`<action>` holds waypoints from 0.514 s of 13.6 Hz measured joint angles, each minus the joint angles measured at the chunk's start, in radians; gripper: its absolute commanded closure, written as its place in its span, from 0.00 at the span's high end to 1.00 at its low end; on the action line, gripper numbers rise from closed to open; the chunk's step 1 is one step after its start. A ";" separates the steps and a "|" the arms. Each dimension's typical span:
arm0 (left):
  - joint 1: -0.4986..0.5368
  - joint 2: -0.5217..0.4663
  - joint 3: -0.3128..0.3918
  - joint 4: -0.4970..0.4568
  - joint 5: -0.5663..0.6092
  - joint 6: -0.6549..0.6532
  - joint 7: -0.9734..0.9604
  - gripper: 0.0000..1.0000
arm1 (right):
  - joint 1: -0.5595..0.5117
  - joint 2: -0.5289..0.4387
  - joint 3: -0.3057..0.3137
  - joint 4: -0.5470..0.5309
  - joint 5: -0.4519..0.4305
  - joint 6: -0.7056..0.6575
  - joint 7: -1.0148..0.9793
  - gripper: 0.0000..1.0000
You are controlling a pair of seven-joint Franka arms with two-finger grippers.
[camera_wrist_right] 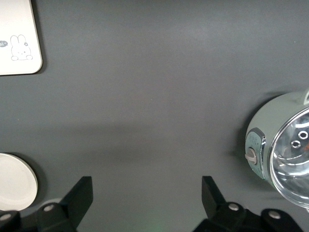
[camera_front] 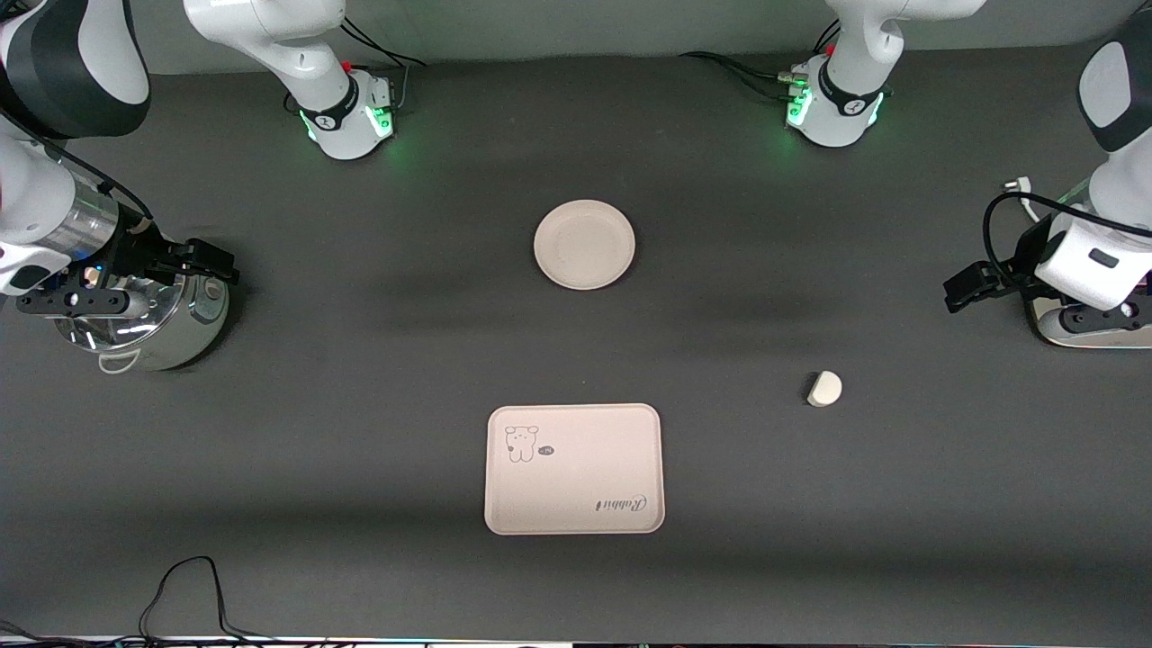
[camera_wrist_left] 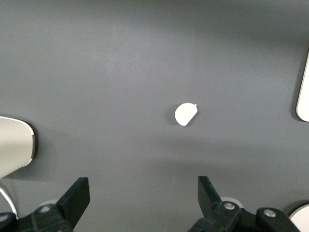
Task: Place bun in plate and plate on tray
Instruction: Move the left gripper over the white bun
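The round cream plate (camera_front: 584,244) lies mid-table and is empty. The cream tray (camera_front: 574,469) with the rabbit drawing lies nearer the front camera than the plate. The small off-white bun (camera_front: 823,389) lies on the table toward the left arm's end, apart from both. My left gripper (camera_front: 961,292) is open and empty at the left arm's end. Its wrist view shows the bun (camera_wrist_left: 185,114) ahead of the gripper (camera_wrist_left: 144,198) and a tray edge (camera_wrist_left: 304,96). My right gripper (camera_front: 211,263) is open and empty over a pale pot with a clear lid. Its wrist view shows the gripper (camera_wrist_right: 145,198), a tray corner (camera_wrist_right: 19,19) and the plate rim (camera_wrist_right: 14,186).
A pale pot (camera_front: 144,319) with a clear lid stands at the right arm's end, also in the right wrist view (camera_wrist_right: 285,154). A white object (camera_front: 1093,328) sits at the left arm's end, under the left arm. A black cable (camera_front: 180,585) lies near the front edge.
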 measured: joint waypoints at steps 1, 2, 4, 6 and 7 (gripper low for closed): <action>0.023 0.000 -0.024 0.002 0.000 -0.004 0.008 1.00 | 0.000 0.000 0.000 0.000 0.000 0.000 -0.004 1.00; 0.048 0.000 -0.054 0.006 0.000 -0.012 0.021 1.00 | 0.000 0.000 0.001 0.000 0.000 0.000 -0.006 1.00; 0.067 0.004 -0.081 0.029 0.000 -0.057 0.023 1.00 | 0.000 0.000 0.001 0.000 0.000 0.000 -0.007 1.00; 0.076 0.012 -0.083 0.053 0.000 -0.087 0.023 1.00 | 0.000 0.000 0.001 0.000 0.000 0.000 -0.007 1.00; 0.081 0.017 -0.083 0.059 0.000 -0.091 0.024 1.00 | 0.000 0.000 0.001 0.000 0.000 0.000 -0.008 1.00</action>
